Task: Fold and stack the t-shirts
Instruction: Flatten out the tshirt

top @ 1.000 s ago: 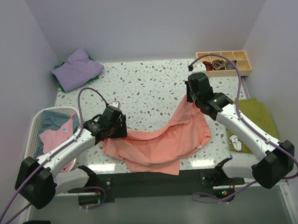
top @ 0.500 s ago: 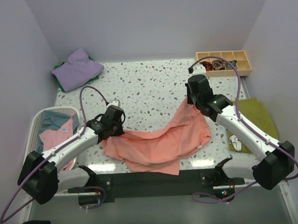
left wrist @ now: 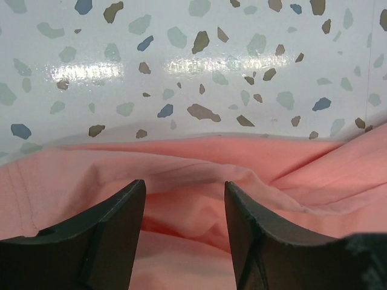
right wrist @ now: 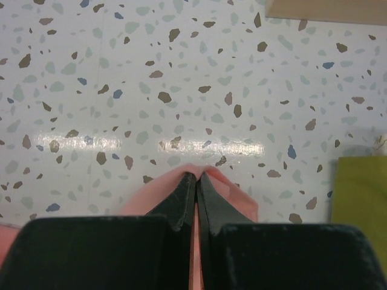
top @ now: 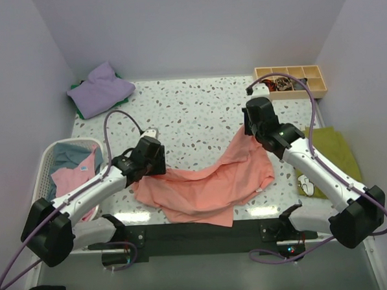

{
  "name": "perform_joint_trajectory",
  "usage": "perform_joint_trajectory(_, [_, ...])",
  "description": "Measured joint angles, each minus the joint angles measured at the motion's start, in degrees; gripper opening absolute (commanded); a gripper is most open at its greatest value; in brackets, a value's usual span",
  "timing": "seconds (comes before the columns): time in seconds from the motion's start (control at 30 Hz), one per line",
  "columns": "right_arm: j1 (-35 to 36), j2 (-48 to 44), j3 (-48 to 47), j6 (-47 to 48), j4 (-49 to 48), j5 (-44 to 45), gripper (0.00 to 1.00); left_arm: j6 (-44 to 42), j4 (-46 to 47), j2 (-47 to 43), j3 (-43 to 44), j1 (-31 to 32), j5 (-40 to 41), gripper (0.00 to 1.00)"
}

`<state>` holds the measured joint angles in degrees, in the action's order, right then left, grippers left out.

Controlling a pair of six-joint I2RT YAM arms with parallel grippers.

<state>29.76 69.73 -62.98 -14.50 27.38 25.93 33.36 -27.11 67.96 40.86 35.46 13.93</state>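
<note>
Top view first: salmon-pink t-shirt point(top: 208, 186) crumpled on the speckled bench point(top: 192, 112) at 6 o'clock, spread in a wide arc, with one corner raised toward 2 o'clock. Left arm point(top: 98, 189) reaching in from 7 o'clock, left jaws directly over the shirt's edge at 8 o'clock. Right arm point(top: 311, 158) reaching in from 5 o'clock, right jaws at the raised corner. At 11 o'clock a folded lavender t-shirt point(top: 99, 88), with an edge of a green t-shirt point(top: 80, 114) under it. At 8 o'clock, beside the bench, a white basket point(top: 46, 159) holding a pink t-shirt point(top: 72, 178) and a light blue t-shirt point(top: 64, 154). At 1 o'clock a wooden tray point(top: 304, 81) with compartments; contents too small to tell. At 4 o'clock an olive-green cloth point(top: 330, 149). Left wrist view next: left jaws parted about halfway, both dark fingers point(left wrist: 115, 241) low over the salmon-pink t-shirt point(left wrist: 199, 181), a soft ridge of cloth in the gap, nothing pinched; not possible to tell whether the tips touch the cloth. Bare bench point(left wrist: 193, 60) at 12 o'clock. Right wrist view last: right jaws closed fully, fingers point(right wrist: 181, 205) pressed together on a thin fold of the salmon-pink t-shirt point(right wrist: 234, 192), cloth showing on both sides of the tips. Olive-green cloth point(right wrist: 363, 199) at 4 o'clock, wooden tray point(right wrist: 326, 8) at 1 o'clock.
</note>
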Motion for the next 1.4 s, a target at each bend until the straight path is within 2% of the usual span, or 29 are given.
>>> perform_joint_trajectory(0.27, [-0.2,0.3,0.7,0.0,-0.1,-0.5,0.0,-0.2,-0.3,2.6,0.2,1.1,1.5,0.66])
perform_joint_trajectory(0.4, [-0.2,0.3,0.8,0.0,-0.2,-0.5,0.0,-0.2,0.1,5.6,0.2,1.4,2.6,0.65])
perform_joint_trajectory(0.43, [-0.2,0.3,0.9,0.0,-0.3,-0.5,0.0,-0.2,0.5,6.2,0.2,1.4,3.0,0.55])
perform_joint_trajectory(0.5, [-0.2,0.3,1.1,0.0,-0.3,-0.6,0.0,-0.1,1.5,7.1,0.2,1.4,3.7,0.43])
perform_joint_trajectory(0.53, [-0.2,0.3,1.2,0.0,-0.3,-0.6,0.0,-0.1,2.1,7.4,0.2,1.4,4.1,0.3])
perform_joint_trajectory(0.63, [-0.3,0.4,1.4,0.0,-0.4,-0.6,0.0,-0.2,3.8,8.1,0.2,1.4,5.5,0.15])
perform_joint_trajectory(0.7, [-0.5,0.4,1.6,0.0,-0.5,-0.6,0.0,-0.3,4.5,8.2,0.2,1.4,6.4,0.1])
perform_joint_trajectory(0.73, [-0.6,0.4,1.7,0.0,-0.5,-0.6,0.0,-0.5,5.0,8.2,0.2,1.4,6.9,0.02])
perform_joint_trajectory(0.8, [-0.6,0.4,1.9,0.0,-0.5,-0.6,0.0,-1.0,5.7,8.4,0.3,1.4,7.6,0.0])
perform_joint_trajectory(0.87, [-0.6,0.4,2.2,0.0,-0.5,-0.6,0.0,-1.6,5.8,9.4,0.9,1.4,8.2,0.02])
perform_joint_trajectory(0.9, [-0.6,0.4,2.3,0.1,-0.5,-0.6,0.0,-1.6,5.8,9.7,1.1,1.4,8.2,0.22])
perform_joint_trajectory(0.93, [-0.7,0.4,2.3,0.2,-0.5,-0.6,0.0,-1.6,5.7,10.1,1.4,1.4,8.2,0.36])
perform_joint_trajectory(1.03, [-0.7,0.4,2.4,0.3,-0.5,-0.6,0.0,-2.1,4.3,10.1,2.6,1.4,8.5,0.55])
perform_joint_trajectory(1.23, [-0.9,0.4,2.4,0.5,-0.5,-1.1,0.0,-2.9,0.0,10.3,6.4,1.5,10.2,0.59])
perform_joint_trajectory(1.4, [-0.9,0.4,2.4,0.5,-0.5,-1.5,0.0,-5.5,-1.0,12.8,8.8,2.1,7.5,0.6])
